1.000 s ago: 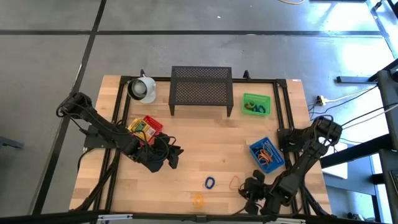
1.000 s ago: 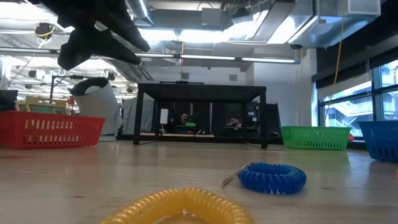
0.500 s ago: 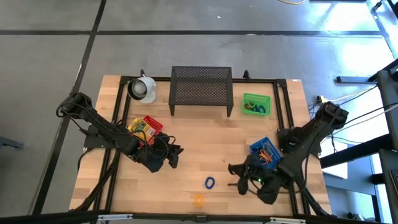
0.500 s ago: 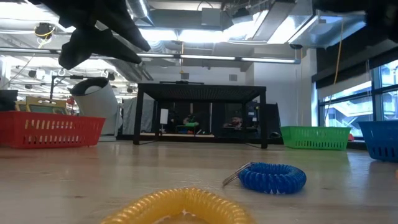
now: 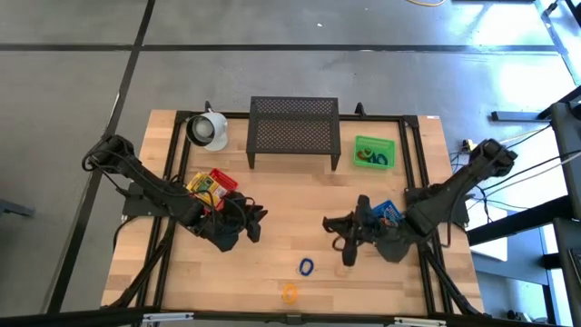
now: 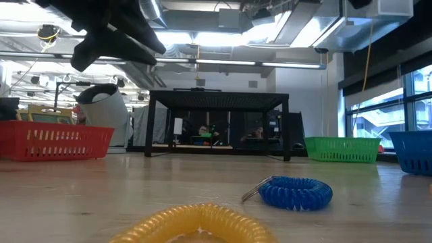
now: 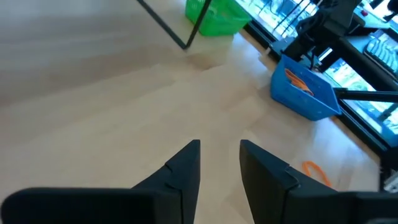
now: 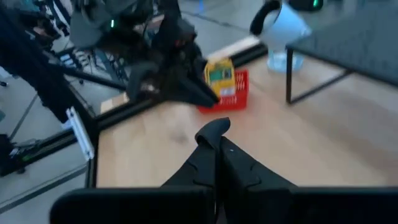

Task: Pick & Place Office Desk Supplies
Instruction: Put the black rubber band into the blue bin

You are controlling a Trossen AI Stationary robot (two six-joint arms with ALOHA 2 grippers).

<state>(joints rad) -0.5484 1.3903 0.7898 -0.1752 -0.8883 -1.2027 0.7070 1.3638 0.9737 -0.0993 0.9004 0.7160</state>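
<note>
Right gripper [image 5: 348, 238], fingers pressed together on something thin and dark, hovers above the counter [image 5: 290, 195]; the blue loop [image 5: 307, 266] lies near, toward the front edge. Judged light, springy; pinch across its coil. Left gripper [image 5: 256, 225] stands narrowly parted.

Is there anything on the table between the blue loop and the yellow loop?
No. In the high view the blue loop and the yellow loop lie close together near the table's front edge, with only bare wood between them.
</note>
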